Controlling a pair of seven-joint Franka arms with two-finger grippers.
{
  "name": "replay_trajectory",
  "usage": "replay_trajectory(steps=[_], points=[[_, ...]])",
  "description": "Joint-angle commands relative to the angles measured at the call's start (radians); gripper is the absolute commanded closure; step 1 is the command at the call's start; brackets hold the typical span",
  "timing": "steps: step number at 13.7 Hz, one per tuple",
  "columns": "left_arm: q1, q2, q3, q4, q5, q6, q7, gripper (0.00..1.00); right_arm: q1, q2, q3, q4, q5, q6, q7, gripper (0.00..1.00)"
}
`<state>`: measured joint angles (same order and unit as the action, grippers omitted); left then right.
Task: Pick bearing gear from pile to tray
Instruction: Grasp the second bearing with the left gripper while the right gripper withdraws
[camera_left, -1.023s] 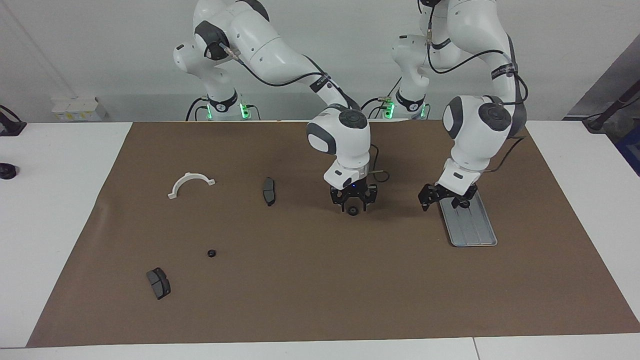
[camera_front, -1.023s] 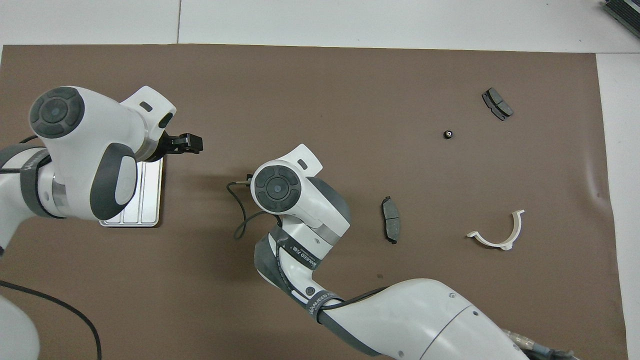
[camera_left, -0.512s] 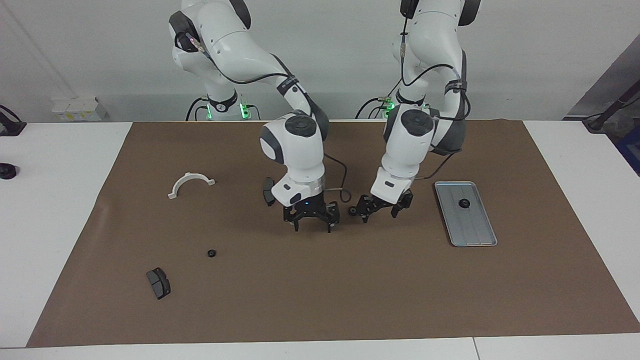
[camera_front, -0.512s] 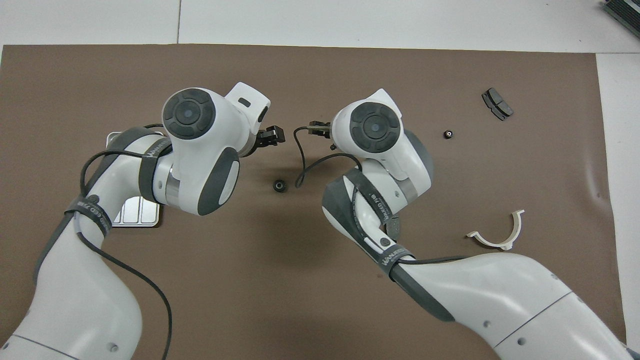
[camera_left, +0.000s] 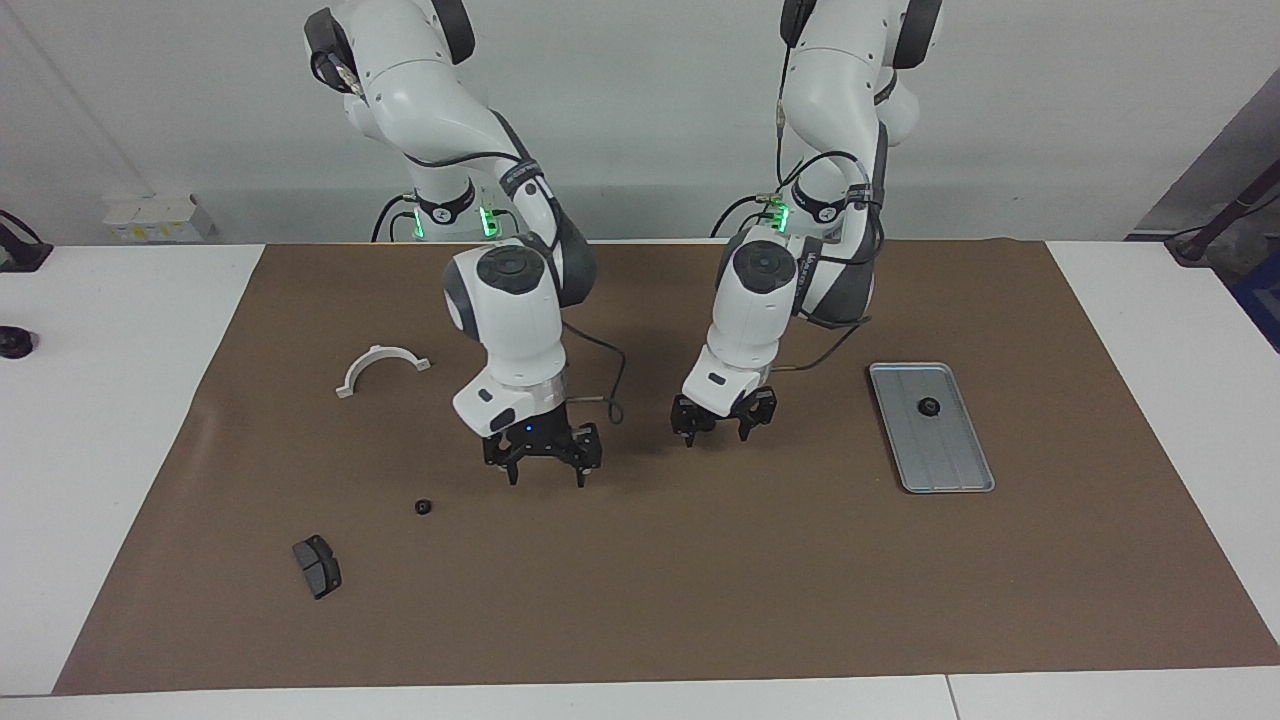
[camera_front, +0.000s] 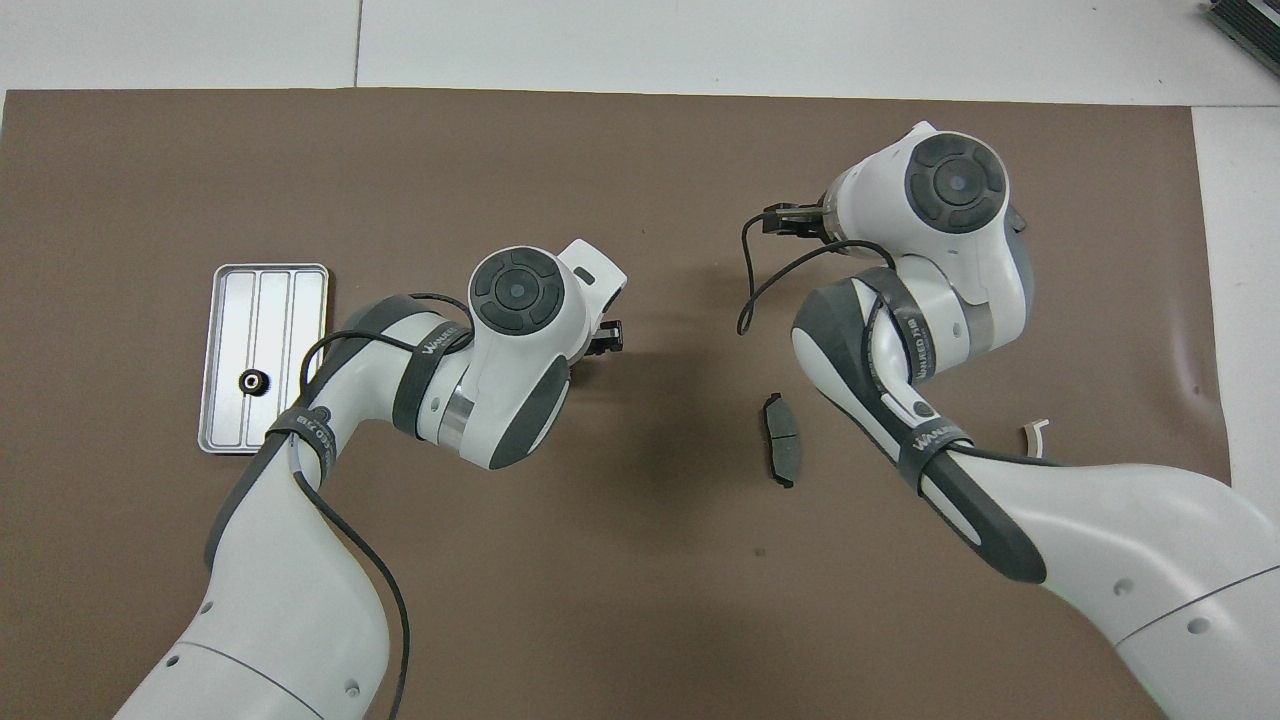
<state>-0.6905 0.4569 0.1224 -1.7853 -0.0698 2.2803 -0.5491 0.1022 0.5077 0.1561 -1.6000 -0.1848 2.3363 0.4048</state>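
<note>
Facing view, quick look: spotted one gear (camera_left: 929, 406) sitting in the tray (camera_left: 950, 470), mid-height at the left arm's end of the tabletop. Loose gear (camera_left: 423, 506) lower in frame, near the right tool (camera_left: 545, 472), spread wide with nothing in it. Open jaws on the left tool (camera_left: 722, 432), low at mid-frame.

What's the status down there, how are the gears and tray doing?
Right gripper open, over brown mat near small black round gear. Left gripper low at mat. Another black gear on silver-grey metal tray. Path unobstructed.
</note>
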Motion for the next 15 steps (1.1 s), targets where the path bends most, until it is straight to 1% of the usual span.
replay_trajectory(steps=[1,5,7,9,10,12,13,14,15], points=[[-0.029,-0.047,0.019,-0.086,0.019,0.01,-0.011,0.32,-0.068,0.006,0.014,-0.017,0.06,0.005,-0.113,0.0],[-0.027,-0.055,0.017,-0.103,0.019,0.008,-0.006,0.49,-0.128,0.037,0.014,-0.037,0.062,-0.014,-0.141,0.0],[-0.027,-0.056,0.016,-0.103,0.019,0.01,-0.006,0.66,-0.15,0.054,0.014,-0.038,0.062,-0.014,-0.167,0.0],[-0.024,-0.056,0.016,-0.105,0.019,0.007,-0.005,0.84,-0.16,0.051,0.014,-0.067,0.062,-0.015,-0.176,0.0],[-0.02,-0.057,0.016,-0.105,0.019,0.007,-0.003,0.91,-0.159,0.049,0.013,-0.07,0.062,-0.029,-0.175,0.0],[-0.009,-0.055,0.022,-0.082,0.018,-0.008,-0.002,0.98,-0.16,0.046,0.013,-0.074,0.062,-0.049,-0.176,0.14],[0.005,-0.046,0.025,-0.047,0.016,-0.016,-0.002,1.0,-0.16,0.046,0.013,-0.075,0.062,-0.049,-0.175,0.17],[0.052,-0.041,0.025,-0.002,0.016,-0.05,0.001,1.0,-0.159,0.046,0.013,-0.075,0.062,-0.048,-0.175,0.25],[0.089,-0.037,0.025,0.048,0.016,-0.086,0.008,1.0,-0.16,0.046,0.013,-0.075,0.062,-0.045,-0.175,0.37]])
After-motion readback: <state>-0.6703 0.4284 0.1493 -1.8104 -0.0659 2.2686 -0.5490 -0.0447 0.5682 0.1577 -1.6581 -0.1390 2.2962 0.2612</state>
